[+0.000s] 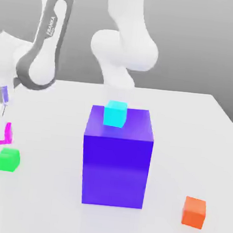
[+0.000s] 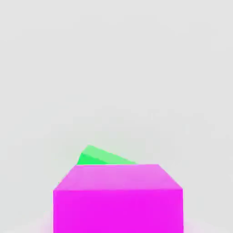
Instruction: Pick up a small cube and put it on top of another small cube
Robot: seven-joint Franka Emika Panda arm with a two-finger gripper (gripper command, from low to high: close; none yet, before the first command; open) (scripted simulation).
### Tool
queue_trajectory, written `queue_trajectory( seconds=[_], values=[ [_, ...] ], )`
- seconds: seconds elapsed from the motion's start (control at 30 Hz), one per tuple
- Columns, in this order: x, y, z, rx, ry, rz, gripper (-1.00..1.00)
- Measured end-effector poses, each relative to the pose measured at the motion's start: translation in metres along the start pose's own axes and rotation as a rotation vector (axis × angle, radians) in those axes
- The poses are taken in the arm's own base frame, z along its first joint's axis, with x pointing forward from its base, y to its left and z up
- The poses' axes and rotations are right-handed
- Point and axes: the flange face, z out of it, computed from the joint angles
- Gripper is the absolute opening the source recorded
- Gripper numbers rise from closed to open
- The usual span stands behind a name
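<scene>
The small magenta cube (image 1: 7, 133) is at the exterior view's far left, partly covered by a pale finger of my gripper (image 1: 1, 130), which is shut on it. In the hand view the magenta cube (image 2: 117, 198) looms close. The green cube (image 2: 102, 157) peeks out just beyond it. In the exterior view the green cube (image 1: 8, 159) rests on the table directly below the magenta one, with a narrow gap between them.
A tall blue-purple block (image 1: 117, 158) stands mid-table with a cyan cube (image 1: 115, 113) on its top. An orange cube (image 1: 194, 211) lies at the exterior view's lower right. The arm's white links (image 1: 44, 51) rise at the back left.
</scene>
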Motion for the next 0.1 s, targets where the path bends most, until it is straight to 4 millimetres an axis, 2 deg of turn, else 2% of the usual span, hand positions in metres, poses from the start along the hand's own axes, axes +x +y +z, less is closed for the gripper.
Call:
queue_trajectory(
  seconds=[0.1],
  values=[
    [0.0000, 0.0000, 0.0000, 0.000, 0.000, 0.000, 1.00]
  ],
)
